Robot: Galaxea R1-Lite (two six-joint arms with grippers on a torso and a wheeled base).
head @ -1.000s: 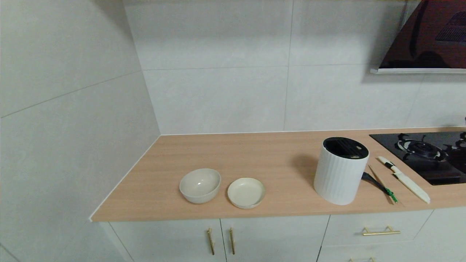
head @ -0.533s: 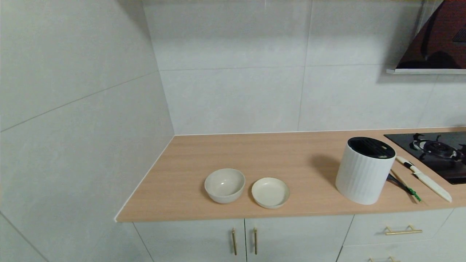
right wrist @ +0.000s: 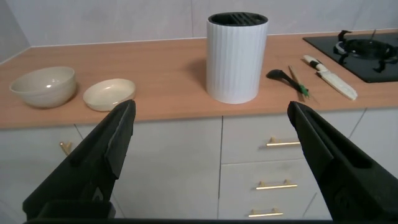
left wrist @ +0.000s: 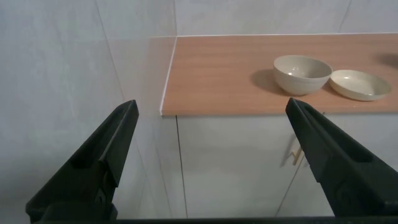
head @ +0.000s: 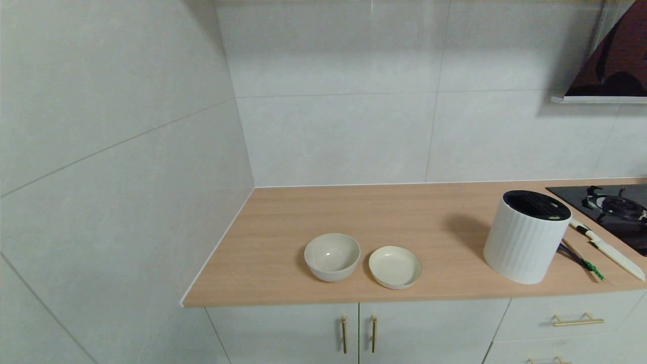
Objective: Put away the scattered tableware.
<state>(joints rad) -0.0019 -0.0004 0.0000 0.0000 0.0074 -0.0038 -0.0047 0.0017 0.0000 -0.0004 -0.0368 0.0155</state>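
Jaws of the left gripper and the right gripper stand spread wide. On the pale wooden bench, a round cream bowl sits just beside a shallow cream dish.

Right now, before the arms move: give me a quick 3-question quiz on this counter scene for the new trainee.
1. True or false: the knife stands in the white holder.
2. What sits just to the robot's right of the bowl? A) plate B) knife C) white holder
3. Fill in: the left gripper and the right gripper are both ____.
Key: 1 false, it lies flat on the countertop; 2 A; 3 open.
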